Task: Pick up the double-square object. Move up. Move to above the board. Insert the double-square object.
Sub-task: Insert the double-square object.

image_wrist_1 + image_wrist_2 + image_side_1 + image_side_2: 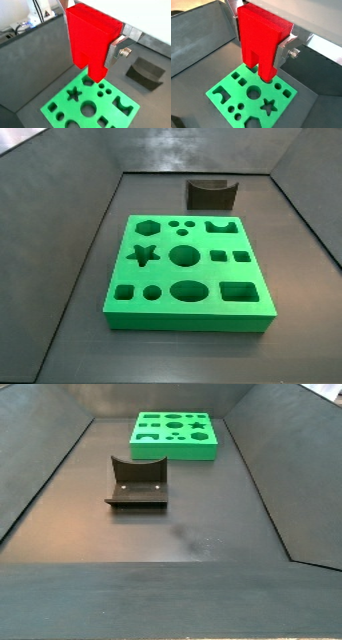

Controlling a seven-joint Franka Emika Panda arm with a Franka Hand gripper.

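My gripper (93, 52) (261, 47) is shut on the double-square object (90, 40) (261, 42), a bright red block held upright with its two legs pointing down. One silver finger (115, 51) (282, 50) shows on the block's side; the opposite finger is mostly hidden behind it. Below lies the green board (73, 107) (236, 89) with its many cut-outs, and the legs hang well above its middle, apart from it. Both side views show the board (187, 318) (174, 452) flat on the floor, with neither the gripper nor the red block in view.
The dark fixture (210, 194) (136, 484) (145, 72) stands on the grey floor a short way from the board. Sloping dark grey walls (60, 278) (267, 494) close in the floor on all sides.
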